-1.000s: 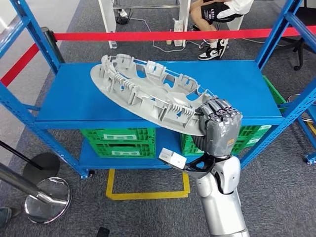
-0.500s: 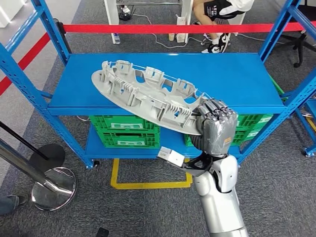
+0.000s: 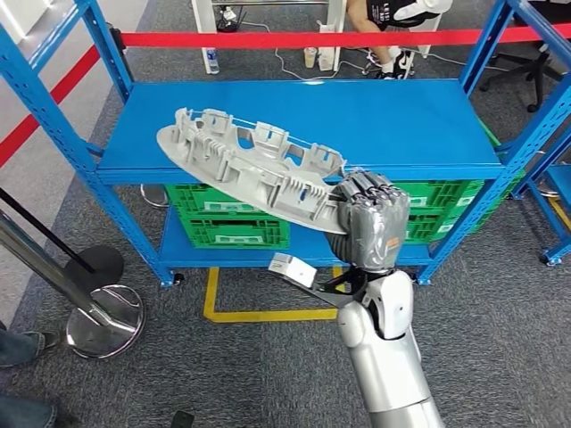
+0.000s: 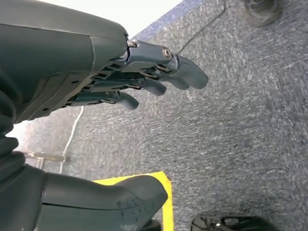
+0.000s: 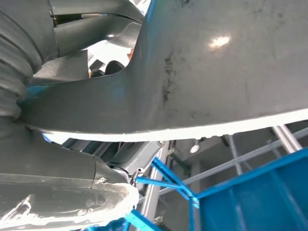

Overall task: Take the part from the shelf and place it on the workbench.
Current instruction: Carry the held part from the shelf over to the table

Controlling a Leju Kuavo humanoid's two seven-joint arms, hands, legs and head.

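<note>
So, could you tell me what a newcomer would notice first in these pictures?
The long grey ribbed part catches the eye at once: the right hand grips one end, and it stretches tilted across the front edge of the blue shelf. Behind the shelf runs a red barrier tape, and green crates sit on the lower level. The left hand hangs over grey carpet.

blue shelf (image 3: 417, 125), green crates (image 3: 222, 227) below

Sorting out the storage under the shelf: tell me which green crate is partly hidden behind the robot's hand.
The green crate on the right: the right hand gripping the grey part covers its near end. The left green crate sits partly hidden behind the part.
</note>
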